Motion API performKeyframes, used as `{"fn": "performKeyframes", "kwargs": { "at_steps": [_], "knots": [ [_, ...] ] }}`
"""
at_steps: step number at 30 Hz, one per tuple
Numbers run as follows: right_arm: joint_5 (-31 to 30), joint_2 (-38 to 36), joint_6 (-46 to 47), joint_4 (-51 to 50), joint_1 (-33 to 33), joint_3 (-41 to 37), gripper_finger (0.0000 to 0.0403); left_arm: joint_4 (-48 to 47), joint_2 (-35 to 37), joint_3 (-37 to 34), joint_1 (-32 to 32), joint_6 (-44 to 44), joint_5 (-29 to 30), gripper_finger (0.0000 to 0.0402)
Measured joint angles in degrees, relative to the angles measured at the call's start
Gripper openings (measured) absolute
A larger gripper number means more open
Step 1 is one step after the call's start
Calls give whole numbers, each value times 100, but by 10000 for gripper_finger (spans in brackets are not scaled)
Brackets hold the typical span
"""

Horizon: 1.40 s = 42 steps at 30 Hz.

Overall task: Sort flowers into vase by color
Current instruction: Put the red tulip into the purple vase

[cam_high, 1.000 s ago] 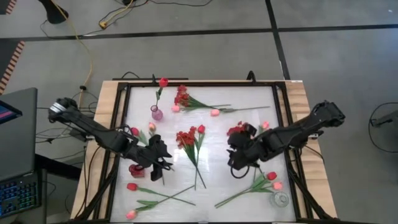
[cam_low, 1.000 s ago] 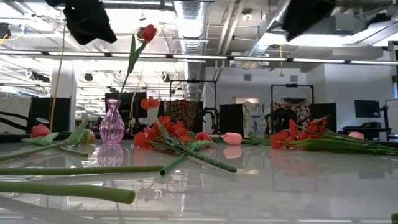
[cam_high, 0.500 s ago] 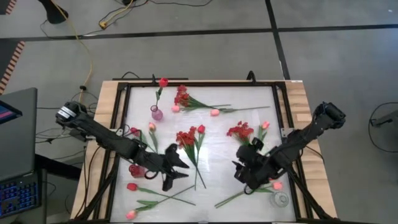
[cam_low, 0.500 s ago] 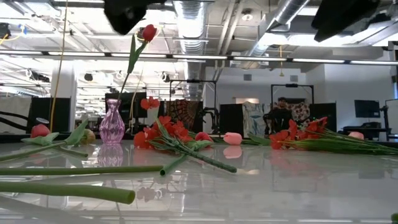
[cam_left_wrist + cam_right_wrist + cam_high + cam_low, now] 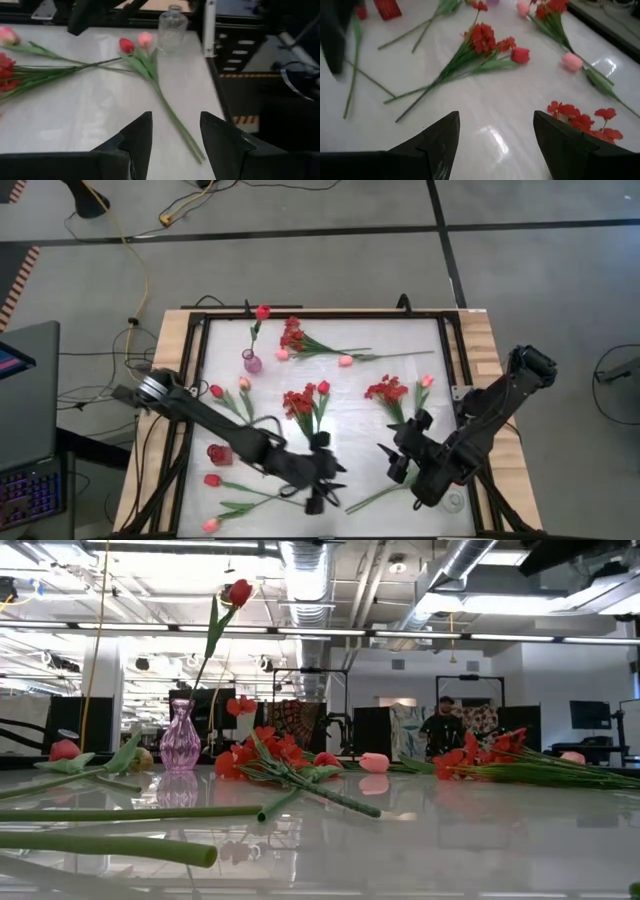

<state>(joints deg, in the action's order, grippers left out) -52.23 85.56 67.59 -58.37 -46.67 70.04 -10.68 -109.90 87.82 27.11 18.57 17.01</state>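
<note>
Flowers lie scattered on the white table. A red tulip stands in the pink vase. Sprays of red blossoms lie at the far side, the centre and the right. My left gripper hangs open over the near middle, above the stem of a red tulip and pink tulip pair lying by the clear glass vase. My right gripper hangs open just to its right, facing the centre spray.
A small red vase stands near the left front. More tulips lie at the front left and by the pink vase. A black frame borders the table. My two grippers hang close together over the near middle.
My left gripper has swept from beside the red vase toward the table's right and near edge, stretching far out over the near middle and rolling somewhat. My right gripper has swung toward the near edge and turned. Both stay open; no flower has moved.
</note>
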Motion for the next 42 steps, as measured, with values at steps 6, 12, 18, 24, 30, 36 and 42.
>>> {"fn": "performKeyframes", "kwargs": {
  "at_steps": [6, 12, 18, 24, 30, 36, 42],
  "knots": [
    [-237, 0, 12, -56, -189, 0, 282, -761, -1204, 1396, -32, 88, 269, 153],
    [-183, -2, 218, -411, -226, 0, 282, -856, -2292, 2445, -149, 160, 43, 153],
    [307, -50, 1148, -1109, -415, 0, 282, -879, -3236, 3193, -361, 151, -738, 153],
    [415, -50, 1961, -1629, -651, 0, 282, -900, -3658, 3403, -488, 48, -785, 153],
    [415, -50, 2206, -1846, -694, 0, 282, -920, -3660, 3325, -521, -18, -730, 153],
    [418, -50, 2213, -1896, -683, 0, 282, -901, -3653, 3323, -453, -35, -744, 153],
    [418, -50, 2213, -1895, -683, 0, 282, -732, -3645, 3319, -382, -104, -583, 153]
  ]
}}
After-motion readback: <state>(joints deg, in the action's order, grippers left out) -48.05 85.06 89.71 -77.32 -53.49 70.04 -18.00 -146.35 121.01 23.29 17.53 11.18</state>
